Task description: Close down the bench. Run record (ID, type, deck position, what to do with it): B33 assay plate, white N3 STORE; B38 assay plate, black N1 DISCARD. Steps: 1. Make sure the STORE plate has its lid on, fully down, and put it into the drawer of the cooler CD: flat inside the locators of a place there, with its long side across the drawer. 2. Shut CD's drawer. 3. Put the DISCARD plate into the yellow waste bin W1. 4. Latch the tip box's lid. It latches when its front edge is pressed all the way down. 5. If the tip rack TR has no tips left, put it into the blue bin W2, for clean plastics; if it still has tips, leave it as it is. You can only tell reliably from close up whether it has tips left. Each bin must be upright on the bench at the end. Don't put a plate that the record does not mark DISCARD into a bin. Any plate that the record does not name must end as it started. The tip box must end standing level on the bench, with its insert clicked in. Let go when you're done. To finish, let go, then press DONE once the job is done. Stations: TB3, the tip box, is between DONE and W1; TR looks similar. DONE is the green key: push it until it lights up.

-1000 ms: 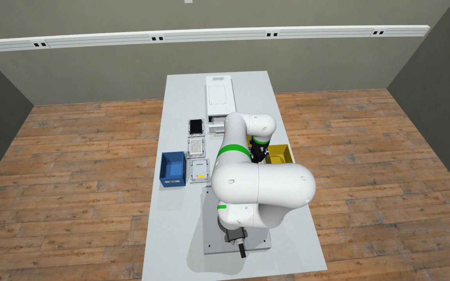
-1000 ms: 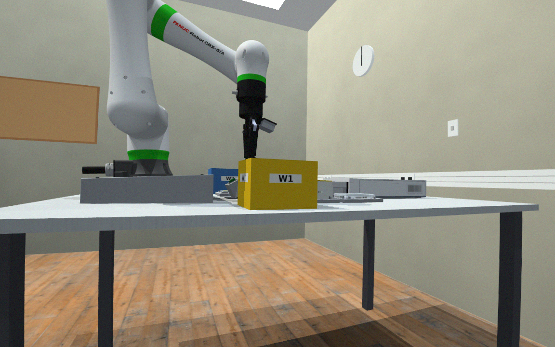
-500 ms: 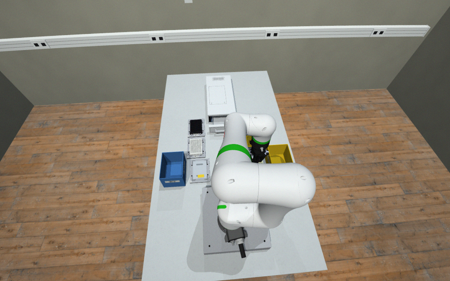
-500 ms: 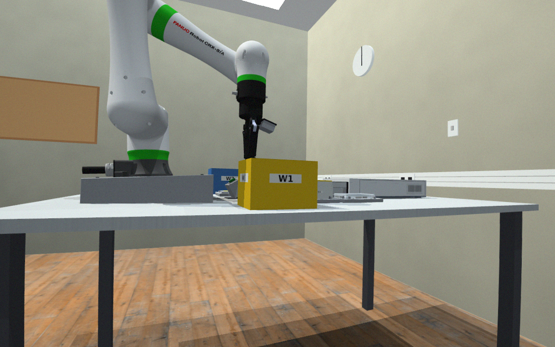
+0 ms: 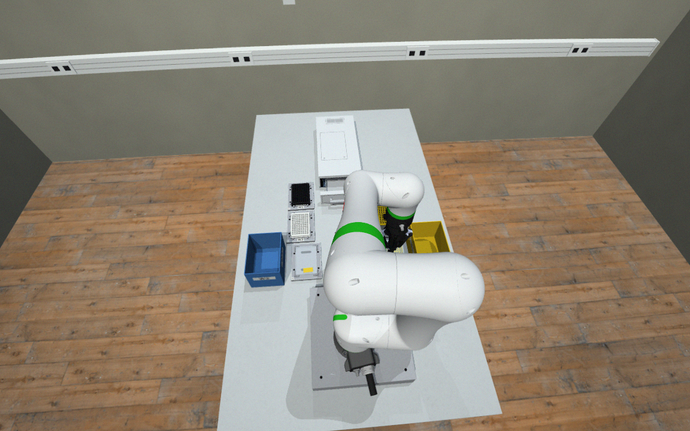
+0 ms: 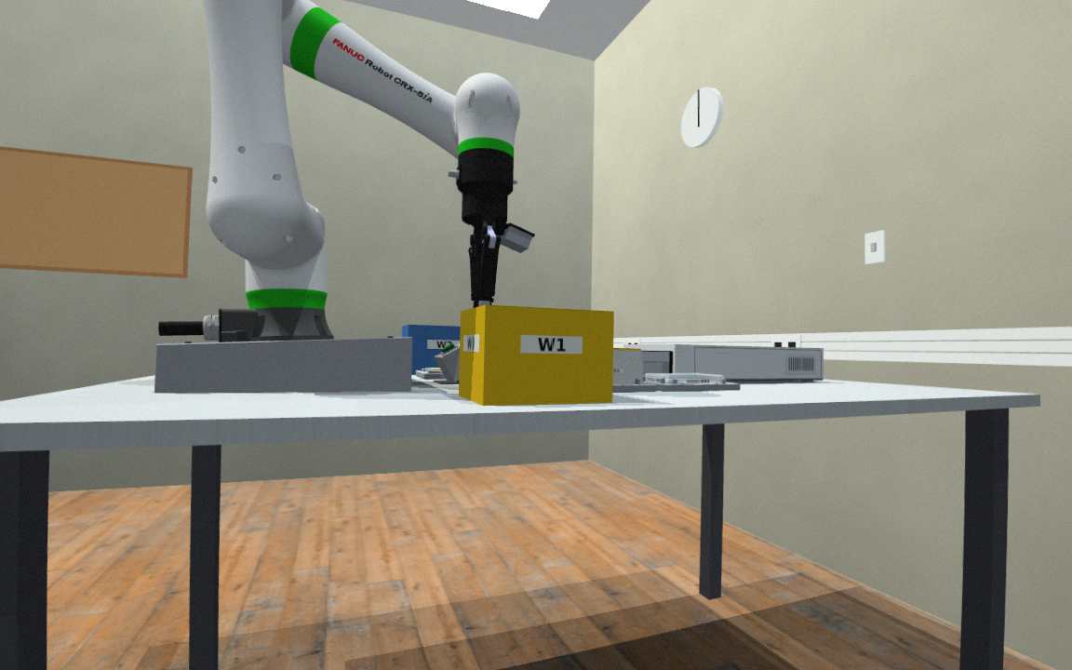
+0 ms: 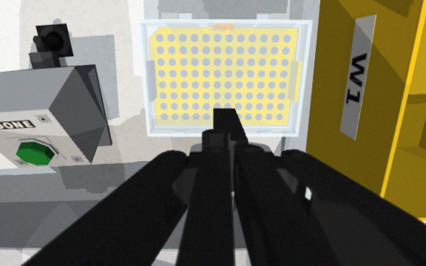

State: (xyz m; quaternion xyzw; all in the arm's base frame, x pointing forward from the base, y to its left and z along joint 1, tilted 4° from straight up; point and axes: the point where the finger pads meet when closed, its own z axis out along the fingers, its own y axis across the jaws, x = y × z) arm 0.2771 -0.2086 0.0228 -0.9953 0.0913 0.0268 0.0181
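Note:
My gripper [image 7: 223, 125] is shut and empty, and points straight down over the front edge of the tip box [image 7: 225, 77]. The box has a clear lid over a yellow insert with rows of holes. In the side view the fingertips [image 6: 481, 295] hang just above the rim of the yellow bin W1 [image 6: 536, 354]. The green DONE key [image 7: 35, 153] is left of the box and W1 [image 7: 376, 103] is right of it. The black plate [image 5: 300, 194], a white plate [image 5: 300, 224] and a lidded plate with a yellow tag [image 5: 306, 261] lie in a row on the deck.
The blue bin [image 5: 265, 258] stands upright left of the plates. The cooler [image 5: 336, 152] is at the back; its front is partly hidden by my arm. A yellow tip rack [image 5: 382, 210] shows partly behind my wrist. The yellow bin [image 5: 429, 236] stands upright.

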